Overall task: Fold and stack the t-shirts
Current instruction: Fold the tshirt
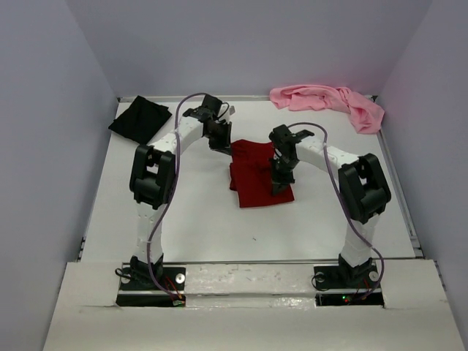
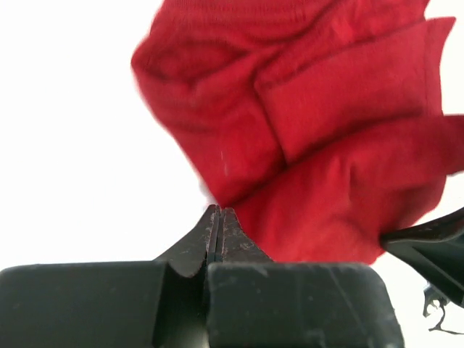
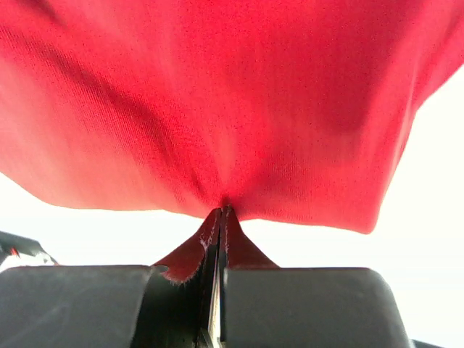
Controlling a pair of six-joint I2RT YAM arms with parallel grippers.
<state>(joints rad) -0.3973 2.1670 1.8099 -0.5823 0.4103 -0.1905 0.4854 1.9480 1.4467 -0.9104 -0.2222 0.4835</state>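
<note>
My right gripper (image 3: pixel 223 212) is clenched on the dark red t-shirt (image 1: pixel 252 183). The cloth puckers into the tips, and a little of it shows between the closed fingers. My left gripper (image 2: pixel 217 214) is also pressed shut, and its tips meet the shirt at a corner of its edge. I judge that it pinches a thin bit of hem there, though this grip is less plain than the one on the right.

From above, the left gripper is at the far left corner of the shirt, and the right one stands over its right half. The shirt lies partly folded at the centre of the table (image 1: pixel 205 227), with overlapping layers and wrinkles. The black t-shirt (image 1: pixel 140 119) lies at the far left corner. The light pink t-shirt (image 1: pixel 329 99) is a crumpled heap at the far right. Both are well apart from my grippers.

This cloth is light and soft, without any stiffness, so I expect it to sag and its layers to slide. I think it is best to take it at hems or corners, pinching all layers together, and to move both arms evenly.
</note>
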